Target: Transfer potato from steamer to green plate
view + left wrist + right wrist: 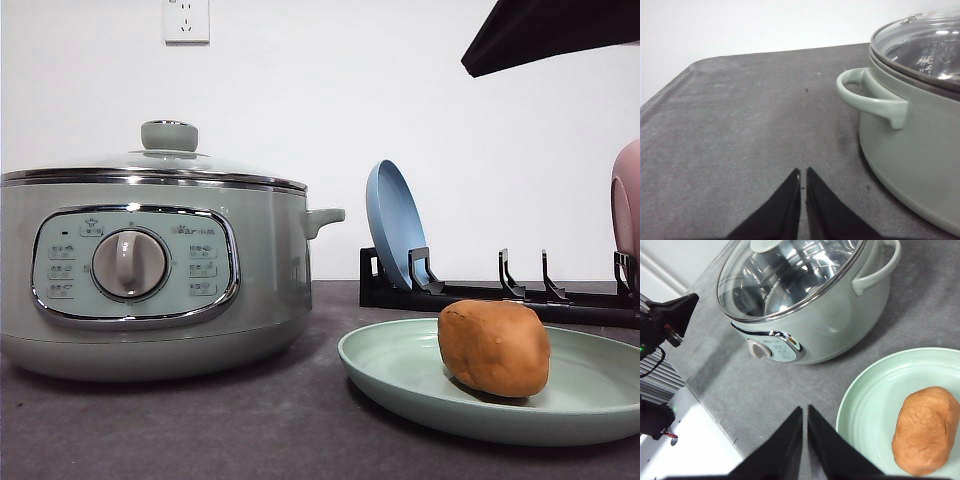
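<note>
Presently we list the potato [494, 347] as resting on the green plate [390, 360], near the plate's middle in the front view, clear of the rim. The steamer [150, 270] stands to the plate's left on the desk [200, 430], its glass lid [790, 275] seated and the pot beneath looking bare of food.

We judge the transfer itself done; what remains is a clean retreat. Done well, that means lifting away without brushing the plate rim or nudging the potato, which looks round enough to roll.

Right pincer [804, 412]: black fingers drawn together to a hairline gap, holding nothing. It hangs above the desk between steamer and plate, angled downward, the potato just off to one side.

Left pincer [802, 175]: likewise closed to a thin slit, empty. It sits low over bare desk beside the steamer's side handle [867, 97], apart from it.

Behind the plate, a black rack [500, 290] carries an upright blue plate [395, 225].
</note>
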`<state>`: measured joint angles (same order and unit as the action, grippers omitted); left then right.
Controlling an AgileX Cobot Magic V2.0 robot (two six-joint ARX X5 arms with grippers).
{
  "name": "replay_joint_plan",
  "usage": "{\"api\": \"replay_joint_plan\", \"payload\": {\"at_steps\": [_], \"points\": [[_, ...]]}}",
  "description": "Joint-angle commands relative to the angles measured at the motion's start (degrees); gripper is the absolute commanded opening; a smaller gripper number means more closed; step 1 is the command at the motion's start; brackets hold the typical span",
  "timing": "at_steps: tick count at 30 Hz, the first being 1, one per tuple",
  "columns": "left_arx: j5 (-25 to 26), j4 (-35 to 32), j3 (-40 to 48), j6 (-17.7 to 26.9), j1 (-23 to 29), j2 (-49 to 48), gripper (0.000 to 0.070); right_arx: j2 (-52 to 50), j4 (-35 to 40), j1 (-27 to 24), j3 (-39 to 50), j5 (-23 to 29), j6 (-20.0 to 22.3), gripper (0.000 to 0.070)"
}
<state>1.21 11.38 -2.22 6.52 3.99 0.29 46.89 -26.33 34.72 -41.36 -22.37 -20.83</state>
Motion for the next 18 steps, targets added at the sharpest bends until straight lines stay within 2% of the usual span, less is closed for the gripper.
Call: {"api": "replay_joint_plan", "payload": {"at_steps": [1, 18], "points": [[-0.2, 0.8, 0.9, -0.1, 0.1, -0.1, 0.0023, 0.2, 0.6, 0.3, -0.9, -0.1, 0.5, 0.0004], [-0.2, 0.9, 0.9, -0.1, 0.1, -0.1, 0.0023, 0.1, 0.6, 0.4, -0.9, -0.1, 0.6, 0.0004]]}}
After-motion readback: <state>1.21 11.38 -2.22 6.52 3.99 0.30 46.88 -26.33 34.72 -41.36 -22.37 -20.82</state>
